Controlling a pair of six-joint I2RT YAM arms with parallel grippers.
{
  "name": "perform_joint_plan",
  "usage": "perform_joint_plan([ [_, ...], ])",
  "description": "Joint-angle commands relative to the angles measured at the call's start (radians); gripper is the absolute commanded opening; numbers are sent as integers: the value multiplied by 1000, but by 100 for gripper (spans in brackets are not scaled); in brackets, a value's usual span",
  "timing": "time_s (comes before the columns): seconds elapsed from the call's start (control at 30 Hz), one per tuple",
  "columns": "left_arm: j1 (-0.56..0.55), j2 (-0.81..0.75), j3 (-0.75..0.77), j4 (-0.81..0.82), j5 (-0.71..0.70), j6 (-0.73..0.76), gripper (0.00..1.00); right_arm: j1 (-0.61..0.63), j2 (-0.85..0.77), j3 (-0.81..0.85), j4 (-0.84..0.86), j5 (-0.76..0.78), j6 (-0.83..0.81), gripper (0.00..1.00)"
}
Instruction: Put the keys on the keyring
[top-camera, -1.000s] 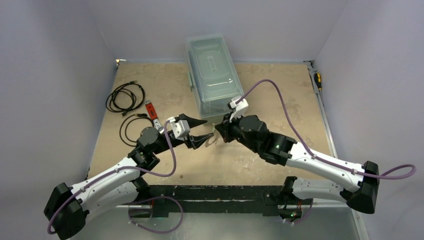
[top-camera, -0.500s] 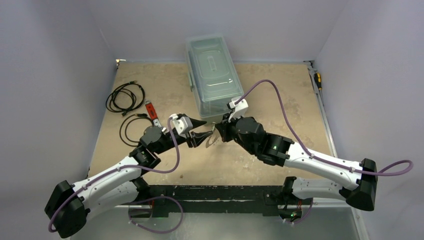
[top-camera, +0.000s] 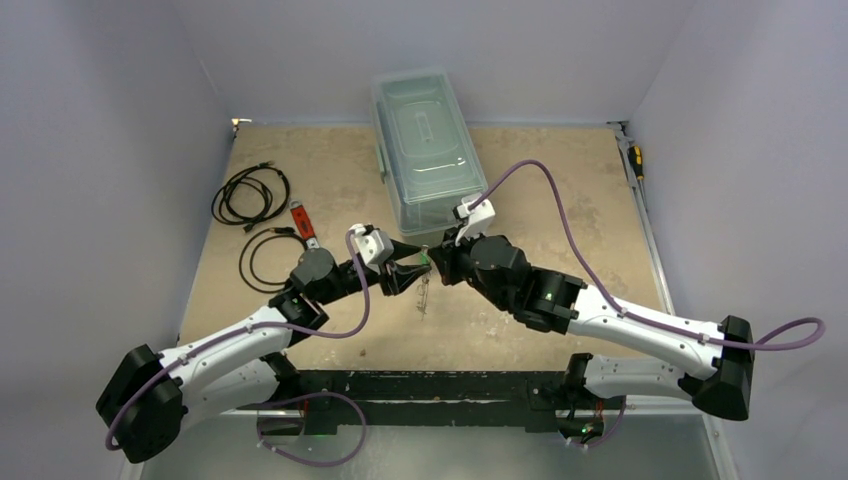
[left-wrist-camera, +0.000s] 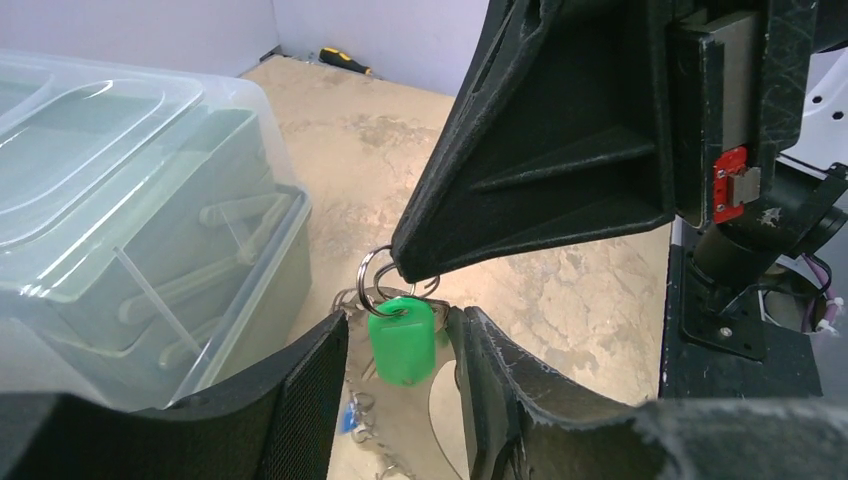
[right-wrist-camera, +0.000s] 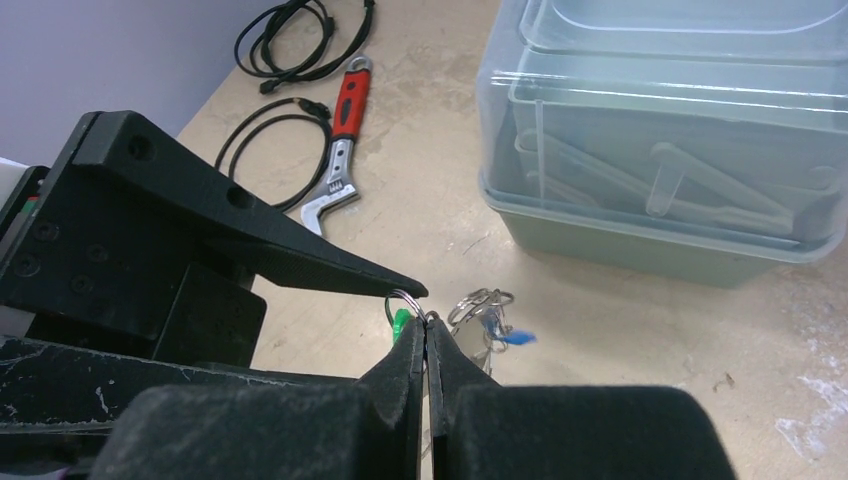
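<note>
My right gripper (top-camera: 431, 261) is shut on the keyring (top-camera: 425, 292), pinching a small wire ring at its top edge, and the silvery loop hangs down from it above the table. In the right wrist view the shut gripper (right-wrist-camera: 427, 322) has the green key (right-wrist-camera: 400, 322) just to its left and the blue key (right-wrist-camera: 515, 338) dangling to the right among wire rings. My left gripper (left-wrist-camera: 400, 318) is open, its fingers on either side of the green key (left-wrist-camera: 402, 342) with small gaps. The flat band (left-wrist-camera: 395, 422) and the blue key (left-wrist-camera: 350, 415) show behind.
A clear lidded plastic box (top-camera: 425, 140) stands just behind the grippers. Black coiled cables (top-camera: 250, 192) and a red-handled wrench (top-camera: 303, 228) lie at the left. A screwdriver (top-camera: 635, 160) rests along the right edge.
My left gripper has moved down a little beside the right gripper, and its jaws have narrowed around the green key. The keyring now hangs straight down. The right gripper stays shut.
</note>
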Motion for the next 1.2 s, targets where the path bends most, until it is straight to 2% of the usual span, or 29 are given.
perform_joint_plan([
  [0.0, -6, 6, 26, 81, 43, -35, 43, 10, -5, 52, 79, 19, 13, 0],
  [0.43, -7, 27, 23, 101, 81, -48, 45, 24, 2, 62, 88, 19, 4, 0],
  [0.5, -6, 26, 24, 100, 87, -46, 41, 25, 1, 61, 88, 19, 4, 0],
  [0.7, -6, 17, 29, 67, 97, -22, 20, 26, -5, 60, 86, 25, 1, 0],
  [0.83, -7, -6, 32, 17, 85, 8, 18, 27, -16, 57, 78, 30, -2, 0],
  [0.93, -6, -25, 33, -5, 69, 16, 21, 28, -20, 51, 78, 23, -7, 0],
  [1.0, -6, -35, 39, -14, 57, 18, 32, 28, -20, 46, 76, 17, -11, 0],
  [1.07, -5, -44, 47, -22, 48, 21, 39, 29, -20, 41, 76, 14, -13, 0],
  [1.17, -6, -58, 55, -34, 26, 31, 38, 32, -18, 40, 75, 9, -13, 0],
])
